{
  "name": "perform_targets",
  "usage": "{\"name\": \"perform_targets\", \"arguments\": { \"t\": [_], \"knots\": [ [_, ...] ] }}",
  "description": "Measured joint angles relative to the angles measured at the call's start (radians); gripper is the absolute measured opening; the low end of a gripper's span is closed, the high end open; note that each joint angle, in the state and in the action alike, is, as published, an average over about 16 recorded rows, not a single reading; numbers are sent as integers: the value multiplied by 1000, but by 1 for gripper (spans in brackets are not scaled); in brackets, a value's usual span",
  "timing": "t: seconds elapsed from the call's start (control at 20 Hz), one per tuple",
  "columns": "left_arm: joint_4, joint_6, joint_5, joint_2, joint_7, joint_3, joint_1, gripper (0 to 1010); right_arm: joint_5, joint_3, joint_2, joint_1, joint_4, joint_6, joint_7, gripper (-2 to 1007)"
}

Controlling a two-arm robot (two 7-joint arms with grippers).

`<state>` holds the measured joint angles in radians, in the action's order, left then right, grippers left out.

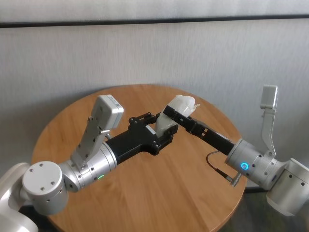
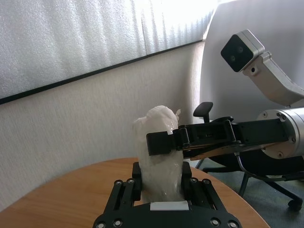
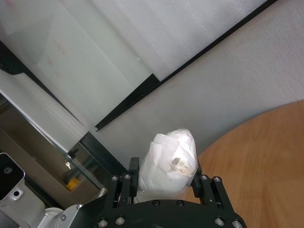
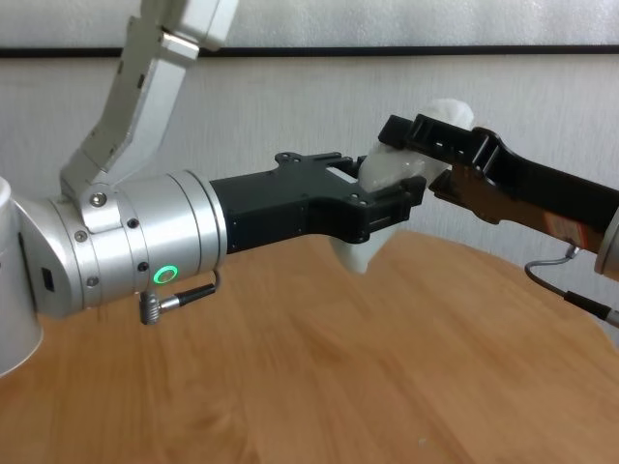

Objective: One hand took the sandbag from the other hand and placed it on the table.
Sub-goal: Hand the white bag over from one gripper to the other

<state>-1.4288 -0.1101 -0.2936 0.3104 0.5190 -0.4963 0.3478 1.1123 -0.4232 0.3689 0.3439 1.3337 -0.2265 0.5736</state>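
The sandbag [image 1: 176, 116], a soft, lumpy white pouch with a crinkled skin, is held in the air above the far middle of the table [image 1: 159, 193], a round top of warm orange-brown wood with visible grain. Both tools grip it at once. The left tool [image 1: 161, 133], black and blocky on a thick silver cylindrical wrist with a green ring light, is closed on the pouch's lower part; its flat fingers [image 2: 190, 183] press against both sides of the pouch. The right tool [image 1: 179, 113], slimmer and all black on a silver arm trailing a thin grey cable, reaches in from the right and is clamped across the pouch's upper part. In the chest view the sandbag [image 4: 382, 208] bulges out below the left tool [image 4: 392, 203], clear of the wood.
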Motion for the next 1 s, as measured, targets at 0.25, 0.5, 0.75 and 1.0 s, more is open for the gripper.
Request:
{"name": "perform_targets", "arguments": {
  "t": [0.25, 0.5, 0.75, 1.0],
  "knots": [
    [0, 0, 0, 0, 0, 0, 0, 570, 0, 0, 0, 0, 0, 0, -1, 622],
    [0, -1, 0, 0, 0, 0, 0, 690, -1, 0, 0, 0, 0, 0, -1, 621],
    [0, -1, 0, 0, 1, 0, 0, 841, -2, 0, 1, 0, 0, 1, -3, 621],
    [0, -1, 0, 0, 0, 0, 0, 950, -16, -1, 15, 6, 4, 6, -27, 621]
  ]
}}
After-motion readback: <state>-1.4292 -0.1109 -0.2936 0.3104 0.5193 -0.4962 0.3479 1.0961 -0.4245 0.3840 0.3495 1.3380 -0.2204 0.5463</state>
